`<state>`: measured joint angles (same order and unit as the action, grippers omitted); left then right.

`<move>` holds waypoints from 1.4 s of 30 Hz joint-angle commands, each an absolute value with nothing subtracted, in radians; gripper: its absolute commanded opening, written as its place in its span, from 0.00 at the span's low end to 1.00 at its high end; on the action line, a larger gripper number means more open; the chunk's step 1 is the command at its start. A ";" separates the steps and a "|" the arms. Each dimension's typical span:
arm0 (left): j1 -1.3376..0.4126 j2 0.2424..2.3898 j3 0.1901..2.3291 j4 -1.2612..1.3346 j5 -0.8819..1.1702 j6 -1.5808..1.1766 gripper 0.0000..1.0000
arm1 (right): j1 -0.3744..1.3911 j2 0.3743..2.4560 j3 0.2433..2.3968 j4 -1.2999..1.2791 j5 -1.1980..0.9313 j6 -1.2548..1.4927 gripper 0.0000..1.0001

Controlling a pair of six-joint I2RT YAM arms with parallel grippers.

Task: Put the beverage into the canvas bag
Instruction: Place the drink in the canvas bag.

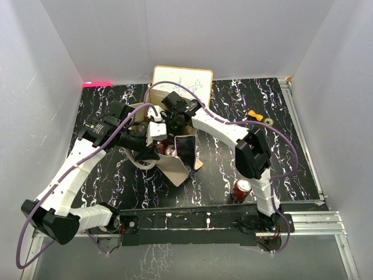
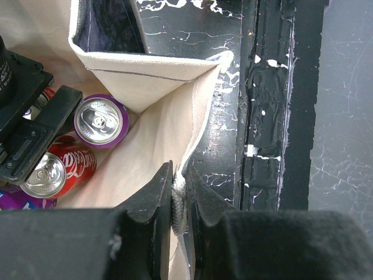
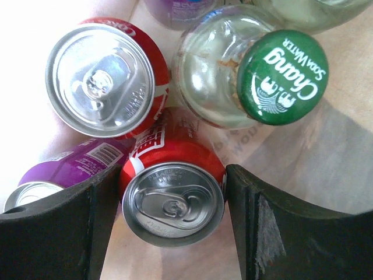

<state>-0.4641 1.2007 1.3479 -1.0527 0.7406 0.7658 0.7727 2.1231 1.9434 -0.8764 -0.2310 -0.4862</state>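
Note:
The beige canvas bag (image 1: 178, 174) stands open at the table's middle. My left gripper (image 2: 179, 192) is shut on its cloth rim (image 2: 201, 99), holding the mouth open; in the top view it (image 1: 150, 154) is at the bag's front edge. My right gripper (image 3: 173, 186) reaches down inside the bag, its fingers against both sides of an upright red can (image 3: 173, 201). Beside it in the bag stand another red can (image 3: 105, 76), a purple can (image 3: 64, 174) and a glass bottle with a green cap (image 3: 284, 76). In the top view the right gripper (image 1: 165, 137) is over the bag's mouth.
Another red can (image 1: 241, 189) stands on the table by the right arm's base. A white framed board (image 1: 182, 81) leans behind the bag. A small yellow thing (image 1: 254, 115) and a round thing (image 1: 268, 121) lie at the back right. White walls enclose the table.

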 commanded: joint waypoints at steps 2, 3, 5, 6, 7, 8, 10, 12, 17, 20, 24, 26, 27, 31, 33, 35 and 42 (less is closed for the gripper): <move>-0.451 1.189 1.348 -1.063 0.700 0.797 0.00 | 0.784 2.104 1.973 -0.896 -0.298 -0.429 0.77; -0.451 1.188 1.348 -1.062 0.700 0.798 0.00 | 0.784 2.103 1.973 -0.891 -0.291 -0.428 0.79; -0.451 1.190 1.351 -1.062 0.700 0.801 0.00 | 0.784 2.105 1.983 -0.884 -0.280 -0.427 0.81; -0.451 1.190 1.354 -1.062 0.699 0.801 0.00 | 0.783 2.105 1.990 -0.883 -0.276 -0.425 0.82; -0.451 1.192 1.355 -1.061 0.697 0.801 0.00 | 0.784 2.106 1.997 -0.882 -0.273 -0.424 0.83; -0.451 1.192 1.356 -1.061 0.697 0.801 0.00 | 0.784 2.106 2.004 -0.882 -0.271 -0.423 0.83; -0.451 1.191 1.358 -1.062 0.695 0.801 0.00 | 0.783 2.105 2.012 -0.882 -0.265 -0.422 0.83; -0.451 1.189 1.359 -1.063 0.689 0.801 0.00 | 0.784 2.104 2.017 -0.882 -0.256 -0.424 0.83; -0.451 1.186 1.358 -1.062 0.682 0.802 0.00 | 0.782 2.108 2.018 -0.876 -0.249 -0.412 0.63; -0.451 1.183 1.357 -1.062 0.674 0.802 0.00 | 0.781 2.126 2.030 -0.888 -0.243 -0.406 0.49; -0.451 1.180 1.352 -1.060 0.673 0.802 0.00 | 0.773 2.132 2.040 -0.896 -0.264 -0.407 0.29; -0.451 1.179 1.352 -1.059 0.670 0.802 0.00 | 0.773 2.131 2.045 -0.900 -0.287 -0.412 0.21; -0.451 1.178 1.352 -1.059 0.668 0.802 0.00 | 0.773 2.129 2.046 -0.899 -0.293 -0.410 0.18; -0.448 1.177 1.356 -1.060 0.664 0.799 0.00 | 0.767 2.137 2.049 -0.884 -0.235 -0.389 0.12; -0.447 1.176 1.357 -1.062 0.663 0.798 0.00 | 0.757 2.148 2.067 -0.885 -0.199 -0.377 0.10; -0.445 1.175 1.358 -1.064 0.664 0.798 0.00 | 0.752 2.153 2.079 -0.885 -0.170 -0.380 0.10; -0.436 1.172 1.373 -1.072 0.651 0.798 0.00 | 0.729 2.155 2.089 -0.897 -0.092 -0.395 0.11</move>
<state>-0.4564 1.1873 1.3483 -1.0515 0.7136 0.7738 0.7696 2.1555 2.0243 -0.9257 -0.2199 -0.3698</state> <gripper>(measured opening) 0.101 0.656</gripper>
